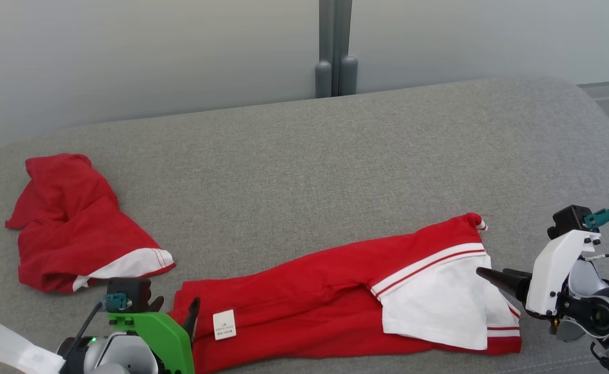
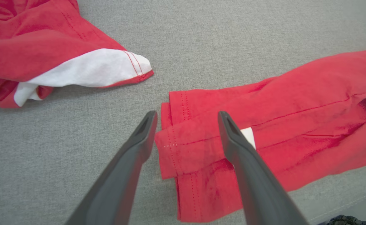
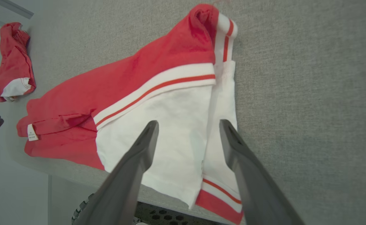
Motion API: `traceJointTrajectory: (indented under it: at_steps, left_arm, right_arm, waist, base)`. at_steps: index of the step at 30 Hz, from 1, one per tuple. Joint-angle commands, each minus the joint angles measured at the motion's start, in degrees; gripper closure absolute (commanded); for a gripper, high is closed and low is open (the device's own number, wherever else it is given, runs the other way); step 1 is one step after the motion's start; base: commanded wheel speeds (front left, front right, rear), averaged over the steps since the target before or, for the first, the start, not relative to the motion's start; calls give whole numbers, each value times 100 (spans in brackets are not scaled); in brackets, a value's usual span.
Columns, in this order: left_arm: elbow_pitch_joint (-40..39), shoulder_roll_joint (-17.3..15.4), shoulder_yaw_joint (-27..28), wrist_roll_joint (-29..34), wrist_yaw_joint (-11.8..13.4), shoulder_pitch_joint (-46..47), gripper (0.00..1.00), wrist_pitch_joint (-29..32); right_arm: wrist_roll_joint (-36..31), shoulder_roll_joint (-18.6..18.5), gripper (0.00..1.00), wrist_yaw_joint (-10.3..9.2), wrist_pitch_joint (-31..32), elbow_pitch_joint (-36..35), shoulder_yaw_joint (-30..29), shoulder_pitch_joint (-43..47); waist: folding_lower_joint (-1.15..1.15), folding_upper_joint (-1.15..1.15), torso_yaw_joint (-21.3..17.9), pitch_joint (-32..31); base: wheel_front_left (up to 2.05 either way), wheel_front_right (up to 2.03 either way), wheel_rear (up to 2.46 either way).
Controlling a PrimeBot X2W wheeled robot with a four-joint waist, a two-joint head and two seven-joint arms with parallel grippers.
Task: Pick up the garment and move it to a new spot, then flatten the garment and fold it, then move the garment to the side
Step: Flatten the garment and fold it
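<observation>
Folded garment [image 1: 304,291] lies along the near edge — open grey cushion [image 1: 335,171] beyond

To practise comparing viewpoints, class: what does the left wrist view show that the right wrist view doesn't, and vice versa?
Left wrist, not right: close hem stitching framed by the open left fingers. Right wrist, not left: the white panel ahead of the open right fingers. Shared: the long red garment, the crumpled red garment, the grey cushion.

left arm [image 1: 154,332]: jaws apart, pointing forward | right arm [image 1: 556,270]: jaws apart, pointing toward robot's left
</observation>
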State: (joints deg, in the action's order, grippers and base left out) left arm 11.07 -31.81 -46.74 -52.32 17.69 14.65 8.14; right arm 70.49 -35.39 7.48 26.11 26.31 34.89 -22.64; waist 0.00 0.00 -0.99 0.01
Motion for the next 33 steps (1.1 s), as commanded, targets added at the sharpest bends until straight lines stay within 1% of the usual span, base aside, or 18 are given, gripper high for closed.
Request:
traceJointTrajectory:
  at_steps: [1, 5, 10, 12, 17, 22, 31, 33]
  left_arm:
    - [-61, -23, 31, -34, 63, -98, 0, -40]
    - [-221, -28, 98, -87, 153, -205, 0, -101]
    - [-343, -14, 106, -142, 195, -285, 0, -113]
    - [-374, 2, 96, -151, 188, -304, 0, -117]
    - [-396, 17, 90, -173, 175, -312, 0, -123]
    - [-397, 18, 82, -178, 159, -281, 0, -115]
    - [-366, 8, 82, -196, 138, -230, 0, -110]
    - [-361, 7, 82, -204, 142, -236, 0, -111]
  right_arm:
    - [-63, 51, 0, 1, -38, 42, -30, -14]
    - [-385, 193, 0, 2, -55, 354, -162, 7]
    - [-826, 472, 0, 1, -191, 793, -368, -119]
    - [-950, 626, 0, 2, -252, 927, -442, -127]
    - [-1320, 876, 0, 1, -474, 1319, -622, -235]
    - [-1516, 1119, 0, 1, -631, 1642, -794, -325]
    - [-1973, 1427, 0, -3, -497, 2518, -1033, -526]
    - [-2008, 1543, 0, -2, -476, 2571, -1067, -562]
  waist:
    - [0, 0, 16, 10]
    - [0, 0, 74, 36]
    - [0, 0, 173, 83]
    - [0, 0, 211, 98]
    - [0, 0, 289, 137]
    - [0, 0, 345, 187]
    - [0, 0, 393, 217]
    - [0, 0, 396, 213]
  base:
    - [0, 0, 0]
    - [0, 0, 0]
    - [0, 0, 0]
    - [0, 0, 0]
    - [0, 0, 0]
    - [0, 0, 0]
    - [0, 0, 0]
    - [0, 0, 0]
